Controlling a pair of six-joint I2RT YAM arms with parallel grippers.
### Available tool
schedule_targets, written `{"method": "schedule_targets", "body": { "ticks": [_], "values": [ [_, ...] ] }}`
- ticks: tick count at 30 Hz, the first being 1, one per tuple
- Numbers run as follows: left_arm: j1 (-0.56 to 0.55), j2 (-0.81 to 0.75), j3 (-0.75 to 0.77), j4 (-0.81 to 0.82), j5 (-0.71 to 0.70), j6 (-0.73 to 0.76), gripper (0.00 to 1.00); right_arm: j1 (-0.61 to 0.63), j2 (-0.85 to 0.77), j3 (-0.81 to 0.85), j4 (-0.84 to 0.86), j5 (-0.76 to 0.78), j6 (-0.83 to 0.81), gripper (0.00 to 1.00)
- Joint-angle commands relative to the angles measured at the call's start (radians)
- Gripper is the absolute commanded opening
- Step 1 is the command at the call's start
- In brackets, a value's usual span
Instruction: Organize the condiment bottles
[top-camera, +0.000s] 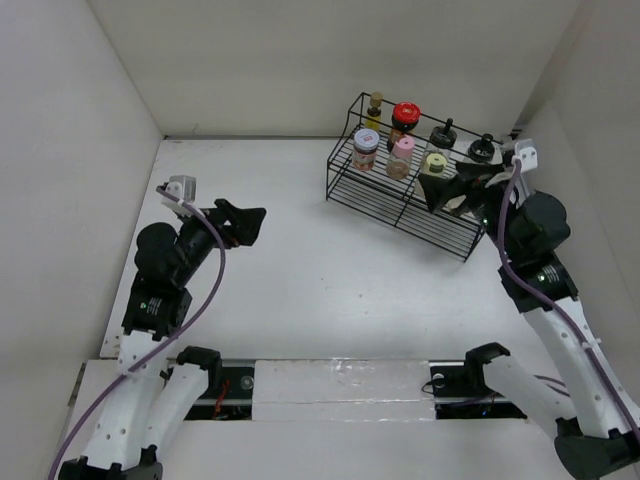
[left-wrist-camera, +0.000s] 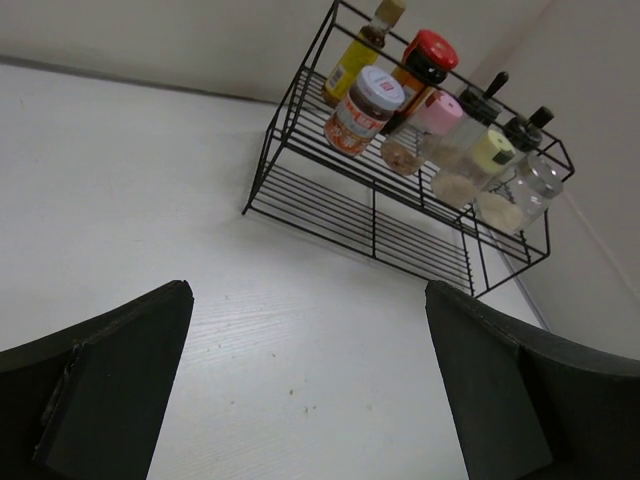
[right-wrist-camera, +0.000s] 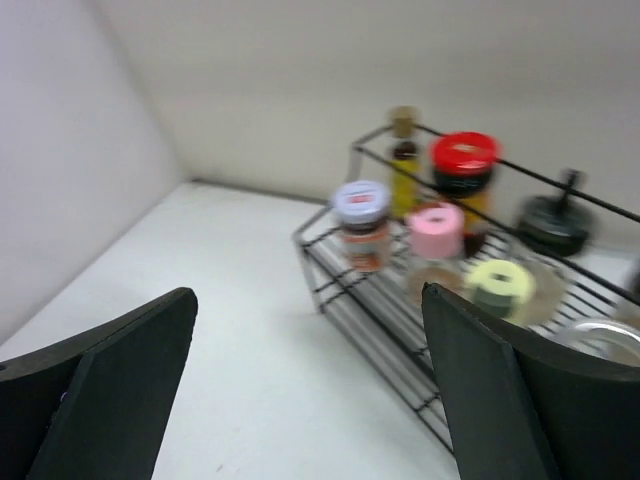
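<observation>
At the upper right of the top view, a black wire rack (top-camera: 400, 212) stands on a white table (top-camera: 300, 270). Its bottles are a red-capped bottle (top-camera: 405, 113), a pink-capped bottle (top-camera: 402, 148), a pale-yellow-capped bottle (top-camera: 434, 163), a bluish-white-lidded brown jar (top-camera: 366, 146), a tan-capped yellow bottle (top-camera: 374, 104) and two black-topped bottles (top-camera: 443, 137).

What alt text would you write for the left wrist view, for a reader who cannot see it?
A black wire rack stands on a white table, holding small condiment bottles. The left gripper, open and empty, frames the foreground.
</observation>
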Motion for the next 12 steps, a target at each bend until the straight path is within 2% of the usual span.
{"method": "schedule_targets", "body": {
  "ticks": [1,7,12],
  "values": [
    [0.006,-0.038,0.005,0.073,-0.007,-0.038,1.0,0.05,-0.095,0.004,0.007,-0.19,-0.026,1.0],
    [0.006,-0.048,0.016,0.115,0.013,-0.069,1.0,0.088,-0.282,-0.023,-0.017,-0.173,-0.036,1.0],
    [0.006,-0.048,-0.002,0.147,0.032,-0.098,1.0,0.088,-0.293,-0.023,-0.079,-0.135,-0.045,1.0]
  ]
}}
